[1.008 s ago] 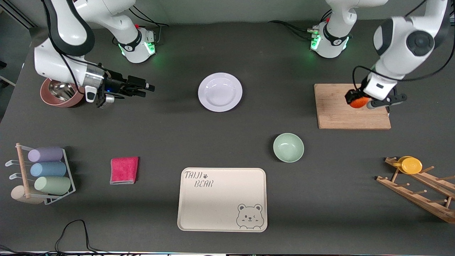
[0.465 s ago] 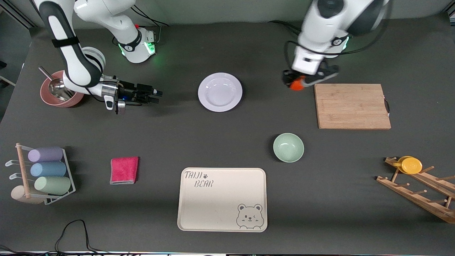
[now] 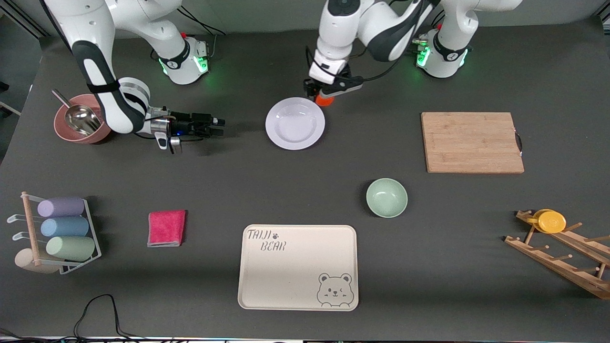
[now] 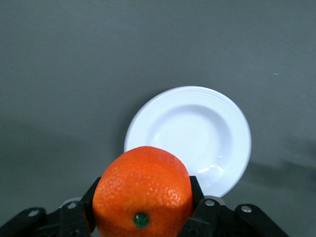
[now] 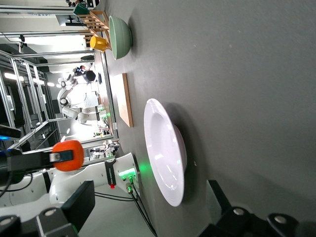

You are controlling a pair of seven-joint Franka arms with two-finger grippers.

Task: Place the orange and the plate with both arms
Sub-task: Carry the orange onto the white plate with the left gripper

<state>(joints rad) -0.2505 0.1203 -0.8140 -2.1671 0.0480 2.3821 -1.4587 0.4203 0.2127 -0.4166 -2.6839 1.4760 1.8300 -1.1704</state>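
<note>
The orange is held in my left gripper, which is shut on it high above the table, near the rim of the white plate. In the left wrist view the orange fills the space between the fingers of the left gripper, with the plate below it. My right gripper is open and empty, low over the table beside the plate toward the right arm's end. The right wrist view shows the plate edge-on ahead of the right gripper, and the orange farther off.
A pale green bowl and a wooden cutting board lie toward the left arm's end. The cream bear tray and a pink cloth are nearer the camera. A pink bowl with a scoop sits by the right arm.
My left arm has carried the orange from over the cutting board across toward the plate's rim. My right gripper has moved toward the plate and turned level with the table.
</note>
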